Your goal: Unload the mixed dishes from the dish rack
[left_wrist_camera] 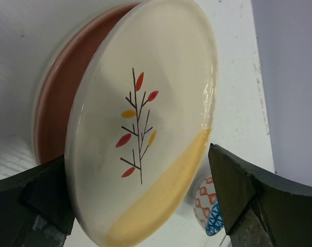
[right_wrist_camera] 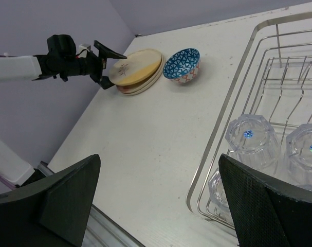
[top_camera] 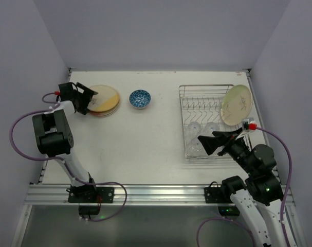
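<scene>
**dishbot_dan:** So where's everything sitting? I see the dish rack point(top_camera: 204, 108) on the right side of the table point(top_camera: 145, 149).

**wirerack_wil:** Yep. One cream plate point(top_camera: 236, 104) leans upright at the rack's far right corner. The near part of the rack has clear glasses point(right_wrist_camera: 251, 136) in it. I count three in the right wrist view, but the top view is too washed out to be sure.

**dishbot_dan:** And the stuff that's out of the rack?

**wirerack_wil:** It's at the far left of the table. There's a cream plate with a little twig-and-leaf drawing point(left_wrist_camera: 145, 118) lying tilted on a reddish plate point(left_wrist_camera: 58, 92). The blue-patterned bowl point(top_camera: 140, 98) sits just beside that stack, upright, on the side toward the rack.

**dishbot_dan:** What's the left hand point(top_camera: 91, 101) doing?

**wirerack_wil:** It's right at the stack with its fingers point(left_wrist_camera: 238, 190) spread wide, and the rim of the twig plate is in the gap between them. It isn't pinched on the plate as far as I can see. The other finger is tucked against the plate's underside, and I can't tell if it's actually touching.

**dishbot_dan:** Right one?

**wirerack_wil:** The right hand point(right_wrist_camera: 159, 170) is gaping wide with nothing in it. It hangs over the near left corner of the rack, close to the glasses, and it's well apart from the leaning plate.
</scene>
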Action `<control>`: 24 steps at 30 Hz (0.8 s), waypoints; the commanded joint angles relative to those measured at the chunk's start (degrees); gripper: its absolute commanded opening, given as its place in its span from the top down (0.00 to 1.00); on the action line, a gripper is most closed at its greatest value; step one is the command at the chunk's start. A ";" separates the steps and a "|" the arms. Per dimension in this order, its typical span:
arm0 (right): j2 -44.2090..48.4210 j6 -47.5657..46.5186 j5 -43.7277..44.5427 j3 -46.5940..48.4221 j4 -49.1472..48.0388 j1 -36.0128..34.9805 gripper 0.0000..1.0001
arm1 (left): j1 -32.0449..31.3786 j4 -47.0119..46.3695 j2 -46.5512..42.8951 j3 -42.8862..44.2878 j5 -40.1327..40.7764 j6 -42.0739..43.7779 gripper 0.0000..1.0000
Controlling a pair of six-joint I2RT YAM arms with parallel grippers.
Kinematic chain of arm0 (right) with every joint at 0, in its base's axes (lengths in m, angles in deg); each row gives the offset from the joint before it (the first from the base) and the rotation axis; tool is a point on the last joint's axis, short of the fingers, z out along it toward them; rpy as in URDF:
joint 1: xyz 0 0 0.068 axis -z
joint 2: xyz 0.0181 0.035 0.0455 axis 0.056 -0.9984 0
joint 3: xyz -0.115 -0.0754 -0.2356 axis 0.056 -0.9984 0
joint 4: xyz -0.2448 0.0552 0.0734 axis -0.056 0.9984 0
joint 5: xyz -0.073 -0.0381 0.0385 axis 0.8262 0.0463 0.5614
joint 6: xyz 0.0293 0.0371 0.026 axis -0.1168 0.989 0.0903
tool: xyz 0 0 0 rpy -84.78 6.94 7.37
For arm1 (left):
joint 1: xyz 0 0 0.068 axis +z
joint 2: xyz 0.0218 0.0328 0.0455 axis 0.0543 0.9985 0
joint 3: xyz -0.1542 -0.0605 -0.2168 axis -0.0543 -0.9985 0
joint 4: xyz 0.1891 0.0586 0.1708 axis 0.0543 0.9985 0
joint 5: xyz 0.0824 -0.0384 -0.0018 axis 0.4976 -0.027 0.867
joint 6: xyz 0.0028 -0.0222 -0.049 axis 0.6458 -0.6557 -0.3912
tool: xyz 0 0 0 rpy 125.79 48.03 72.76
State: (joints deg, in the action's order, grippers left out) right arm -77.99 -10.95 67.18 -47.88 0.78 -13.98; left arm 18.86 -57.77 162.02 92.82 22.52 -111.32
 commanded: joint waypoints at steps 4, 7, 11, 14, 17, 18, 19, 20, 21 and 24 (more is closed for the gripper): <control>0.75 -0.62 -1.81 1.99 1.29 0.14 0.01 | -3.00 10.25 0.31 8.05 6.44 6.28 0.00; 0.83 -0.53 -3.04 1.82 1.38 0.14 0.01 | -3.71 11.41 -0.04 8.93 9.35 7.69 0.00; 1.27 -0.62 -3.04 2.17 1.99 0.14 0.01 | -5.02 15.72 0.84 11.03 11.98 9.27 0.00; 1.45 -1.06 -2.52 2.61 2.70 0.14 0.01 | -6.43 19.50 1.98 14.20 14.79 10.67 0.00; 1.62 -1.32 -2.08 2.87 3.40 0.05 0.01 | -7.13 22.31 3.30 16.66 15.42 11.38 0.00; 1.80 -1.41 -1.99 2.87 3.75 0.05 0.01 | -7.31 22.93 3.56 17.19 17.16 11.47 0.00; 1.80 -1.50 -1.81 2.96 3.75 0.14 0.01 | -7.48 23.98 4.09 17.98 17.35 11.73 0.00; 1.89 -1.59 -1.73 3.05 3.93 0.05 0.01 | -7.57 24.42 4.44 18.33 17.61 12.00 0.00; 2.06 -1.59 -1.64 3.05 4.10 0.14 0.01 | -7.57 24.86 4.62 18.68 18.05 12.17 0.00; 2.15 -1.76 -1.20 3.31 4.54 0.14 0.01 | -7.84 26.45 5.32 19.30 19.80 12.61 0.00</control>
State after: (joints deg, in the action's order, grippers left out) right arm -76.42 -11.61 66.04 -46.90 4.72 -13.98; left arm 12.00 -32.59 167.31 108.82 39.27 -100.39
